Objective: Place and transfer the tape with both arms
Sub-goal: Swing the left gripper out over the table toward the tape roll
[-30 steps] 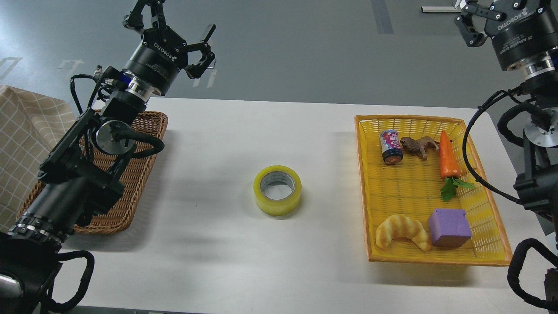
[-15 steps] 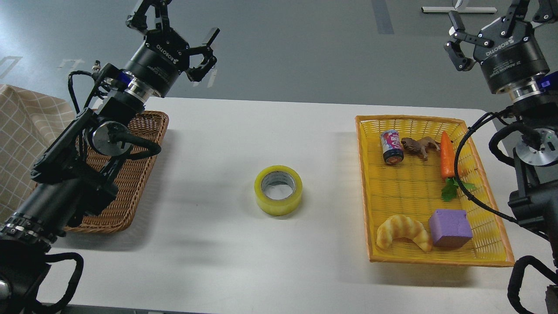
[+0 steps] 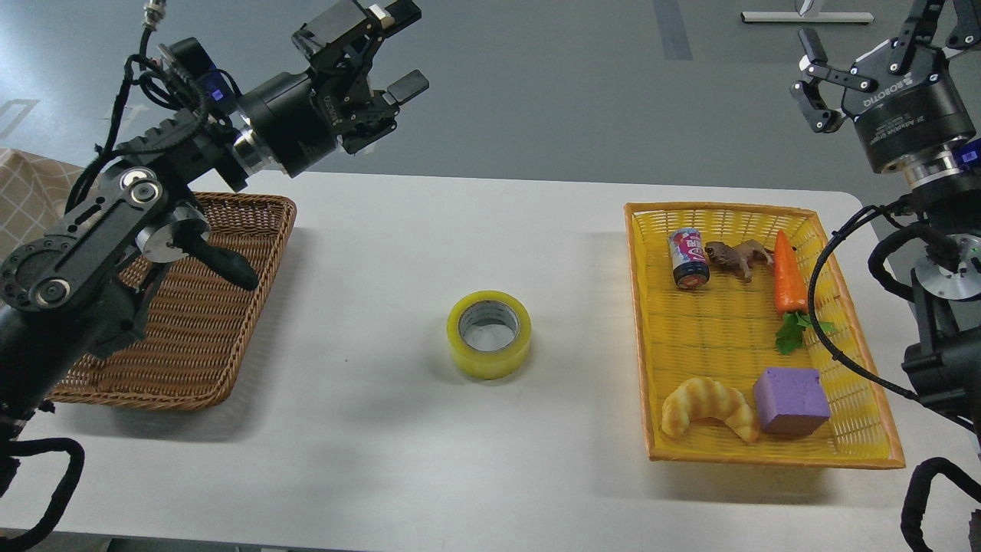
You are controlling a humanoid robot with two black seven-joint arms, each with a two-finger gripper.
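Observation:
The yellow tape roll [image 3: 489, 334] lies flat on the white table [image 3: 398, 445], between the two baskets, with its grey core facing up. My left gripper [image 3: 387, 54] is open and empty, held high above the table's far edge, up and left of the tape, pointing right. My right gripper [image 3: 866, 38] is open and empty, raised at the top right beyond the yellow basket; its upper fingers run out of the frame. Neither gripper touches the tape.
A brown wicker basket [image 3: 230, 307] stands at the left, partly under my left arm. A yellow basket [image 3: 728, 322] at the right holds a small can [image 3: 688, 258], a toy animal [image 3: 737, 256], a carrot [image 3: 788, 274], a croissant [image 3: 707, 407] and a purple block [image 3: 791, 400].
My left arm has swung up and to the right, turning its gripper sideways toward the table's middle. My right gripper shifted slightly. The tape has not moved.

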